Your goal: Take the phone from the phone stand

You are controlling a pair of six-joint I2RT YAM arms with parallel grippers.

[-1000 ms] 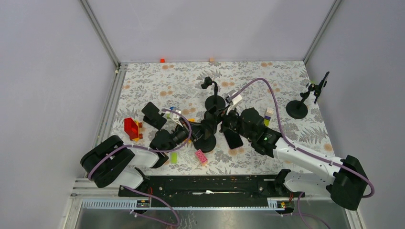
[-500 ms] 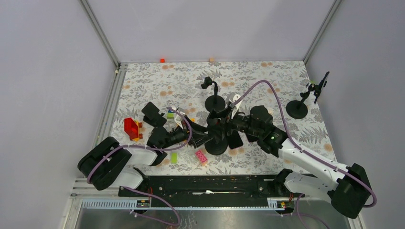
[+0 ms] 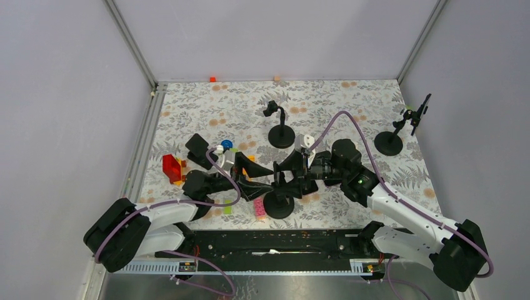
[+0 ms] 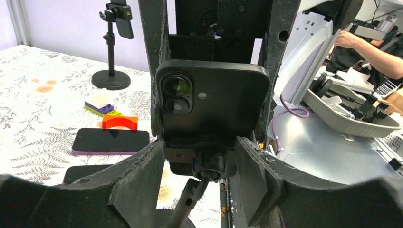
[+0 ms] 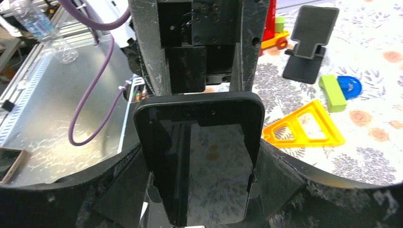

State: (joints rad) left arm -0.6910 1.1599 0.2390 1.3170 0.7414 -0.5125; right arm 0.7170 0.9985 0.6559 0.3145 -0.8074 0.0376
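So the job isn't done yet as far as I can see: the phone sits upright in the cradle of the phone stand, sandwiched right between the two pincers, which face each other. The right pincer has its fingers pressed on the lower side edges of the phone, screen side toward it, so I'd call that a grip on the phone. The left pincer is on the back side (you can see the camera lenses just above it) and looks part open around the stand's cradle just under the phone, with the stem dropping away below it to the counter. My read is that the setup part is sorted, one side open and one side holding. What's left is the actual pull out of the cradle, then setting the phone down.
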